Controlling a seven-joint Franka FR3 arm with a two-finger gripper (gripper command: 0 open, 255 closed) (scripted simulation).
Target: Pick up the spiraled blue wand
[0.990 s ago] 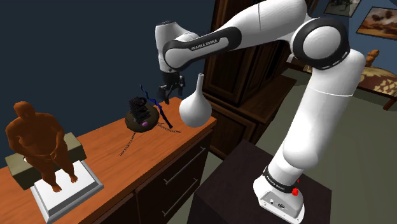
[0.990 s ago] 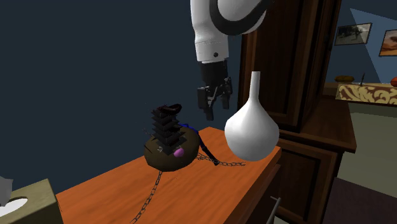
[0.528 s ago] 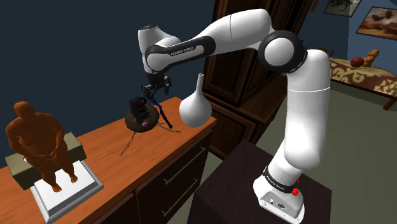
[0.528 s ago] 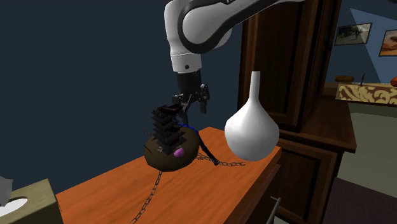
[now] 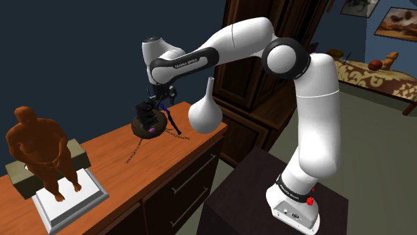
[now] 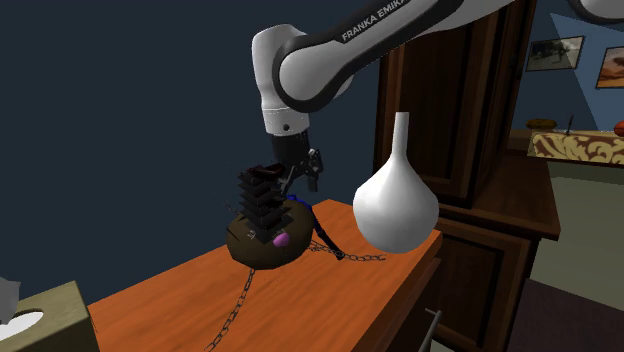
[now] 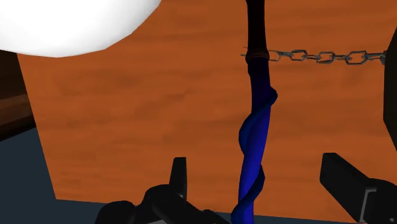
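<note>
Blue spiraled wand | stands midway between the fingers, touching neither | fingers spread wide | above table

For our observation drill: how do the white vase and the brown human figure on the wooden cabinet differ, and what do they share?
Colour: the vase is plain white, the figure reddish brown.
Shape: the vase is a round bulb with a thin neck, the figure a stout standing person.
Support: the vase sits on the cabinet top, the figure on a white plinth.
Both stand upright.

One wand, one vase — one figurine
</note>
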